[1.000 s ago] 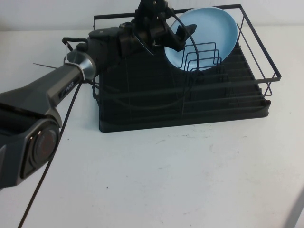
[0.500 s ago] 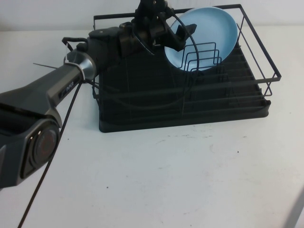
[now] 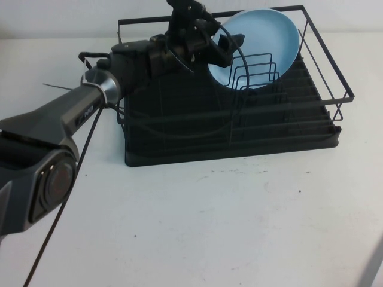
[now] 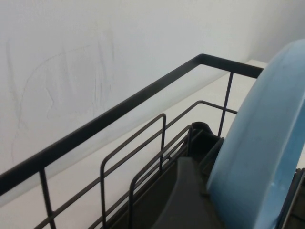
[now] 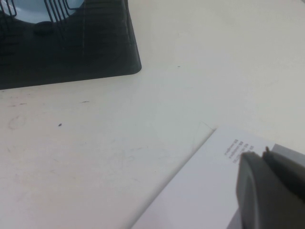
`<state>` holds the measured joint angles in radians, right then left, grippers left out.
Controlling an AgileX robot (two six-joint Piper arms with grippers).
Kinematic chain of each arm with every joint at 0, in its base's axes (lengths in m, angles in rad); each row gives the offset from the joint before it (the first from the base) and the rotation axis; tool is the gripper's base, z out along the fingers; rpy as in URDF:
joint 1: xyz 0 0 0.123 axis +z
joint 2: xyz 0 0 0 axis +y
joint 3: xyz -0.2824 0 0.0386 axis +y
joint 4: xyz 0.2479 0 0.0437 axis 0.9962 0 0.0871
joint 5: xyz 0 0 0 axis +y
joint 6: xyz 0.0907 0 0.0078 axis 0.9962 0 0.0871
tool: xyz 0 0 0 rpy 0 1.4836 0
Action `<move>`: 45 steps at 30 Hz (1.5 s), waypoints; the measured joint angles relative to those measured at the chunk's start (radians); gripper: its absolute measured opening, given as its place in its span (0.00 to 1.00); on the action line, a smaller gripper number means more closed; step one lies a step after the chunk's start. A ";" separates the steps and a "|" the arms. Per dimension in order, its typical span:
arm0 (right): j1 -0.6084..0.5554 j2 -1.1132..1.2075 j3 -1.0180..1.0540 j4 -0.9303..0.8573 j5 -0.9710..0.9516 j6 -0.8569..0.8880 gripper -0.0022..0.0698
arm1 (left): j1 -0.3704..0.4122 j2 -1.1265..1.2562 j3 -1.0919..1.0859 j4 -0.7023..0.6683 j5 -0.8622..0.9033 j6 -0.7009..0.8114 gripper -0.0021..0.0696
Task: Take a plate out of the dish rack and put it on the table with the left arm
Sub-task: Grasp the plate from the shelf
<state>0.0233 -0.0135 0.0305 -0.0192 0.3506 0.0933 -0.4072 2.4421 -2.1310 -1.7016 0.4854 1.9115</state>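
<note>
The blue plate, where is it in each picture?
High view: the blue plate stands in the dish rack's far right corner, with the left gripper at its left edge.
Left wrist view: its rim fills the right side.
Right wrist view: a pale sliver behind wires, top left corner.
Shared landmark: the black dish rack.

left arm (image 3: 90,101) shifted slightly down, left gripper (image 3: 224,45) nudged closer onto the plate (image 3: 263,42) rim, its jaws narrowing around that edge
</note>
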 joint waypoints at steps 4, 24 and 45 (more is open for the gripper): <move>0.000 0.000 0.000 0.000 0.000 0.000 0.00 | 0.000 0.000 -0.002 0.000 0.037 -0.011 0.54; 0.000 0.000 0.000 0.000 0.000 0.000 0.00 | 0.025 0.000 -0.004 0.016 0.102 -0.023 0.25; 0.000 0.000 0.000 0.000 0.000 0.000 0.00 | 0.103 -0.032 -0.008 0.022 0.211 -0.074 0.10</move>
<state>0.0233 -0.0135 0.0305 -0.0192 0.3506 0.0933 -0.3042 2.4103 -2.1390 -1.6794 0.6967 1.8377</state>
